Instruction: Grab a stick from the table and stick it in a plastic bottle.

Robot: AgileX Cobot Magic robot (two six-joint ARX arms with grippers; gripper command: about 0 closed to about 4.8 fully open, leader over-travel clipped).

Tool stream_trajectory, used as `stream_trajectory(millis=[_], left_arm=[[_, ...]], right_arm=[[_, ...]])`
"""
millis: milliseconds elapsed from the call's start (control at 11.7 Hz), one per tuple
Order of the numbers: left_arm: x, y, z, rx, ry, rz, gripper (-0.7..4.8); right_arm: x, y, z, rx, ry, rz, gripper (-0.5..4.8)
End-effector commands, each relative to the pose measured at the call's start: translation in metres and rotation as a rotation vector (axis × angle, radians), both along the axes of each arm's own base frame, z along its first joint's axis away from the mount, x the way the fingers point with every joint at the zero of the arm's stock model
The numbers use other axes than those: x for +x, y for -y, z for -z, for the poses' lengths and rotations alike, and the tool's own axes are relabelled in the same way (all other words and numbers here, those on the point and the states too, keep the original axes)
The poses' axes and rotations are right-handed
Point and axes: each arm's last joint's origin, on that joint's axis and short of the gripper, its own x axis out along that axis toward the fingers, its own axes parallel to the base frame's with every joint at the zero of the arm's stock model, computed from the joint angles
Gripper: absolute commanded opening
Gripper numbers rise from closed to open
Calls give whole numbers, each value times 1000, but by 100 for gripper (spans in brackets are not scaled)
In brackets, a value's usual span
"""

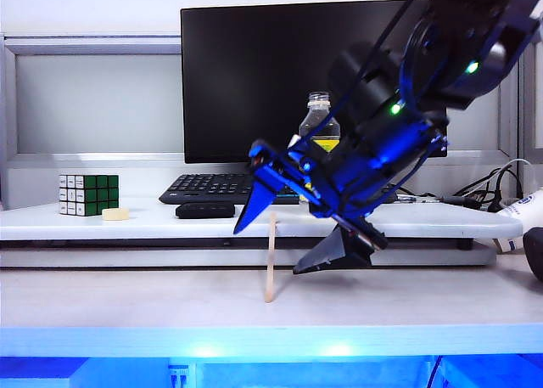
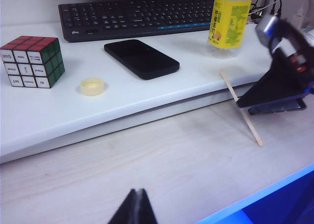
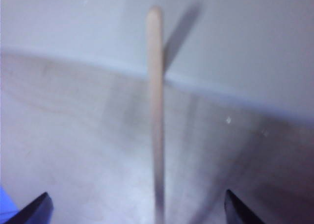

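At centre frame, the right gripper (image 1: 276,239) spreads its fingers wide around the stick (image 1: 271,259) leaning against the shelf edge; the left gripper (image 2: 135,209) sits clenched, bottle (image 1: 318,120) behind

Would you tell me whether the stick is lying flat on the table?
No; the stick leans, lower end on the table, upper end against the shelf edge.

The plastic bottle (image 2: 229,20) on the shelf carries a yellow label with dark characters too small to read. The keyboard's (image 2: 137,15) key legends are equally illegible.
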Motion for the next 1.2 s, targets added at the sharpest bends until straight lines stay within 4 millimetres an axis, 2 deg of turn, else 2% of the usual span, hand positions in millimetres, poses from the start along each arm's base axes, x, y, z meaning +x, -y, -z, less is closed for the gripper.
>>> stream_trajectory(millis=[86, 171, 257, 342, 684, 770, 941, 1026, 1112, 1198], left_arm=[[-1, 0, 0, -2, -11, 15, -6], [0, 0, 0, -2, -11, 15, -6], [-1, 0, 0, -2, -11, 15, -6], [-1, 0, 0, -2, -11, 15, -6], [0, 0, 0, -2, -11, 15, -6], [0, 0, 0, -2, -11, 15, -6], [0, 0, 0, -2, -11, 15, -6], [0, 0, 0, -1, -11, 15, -6], [0, 0, 0, -1, -11, 15, -6], [0, 0, 0, -1, -11, 15, -6]], right_arm=[[10, -5, 1, -4, 25, 20, 479], [13, -7, 1, -9, 28, 27, 479], [14, -8, 3, -12, 31, 31, 431], [14, -8, 4, -16, 30, 34, 330], [15, -7, 5, -37, 40, 61, 183], [15, -7, 5, -42, 44, 68, 127], [15, -7, 5, -54, 50, 84, 76], [16, -6, 5, -57, 52, 87, 14], [16, -6, 5, -57, 53, 87, -9], [16, -6, 5, -57, 54, 87, -9]])
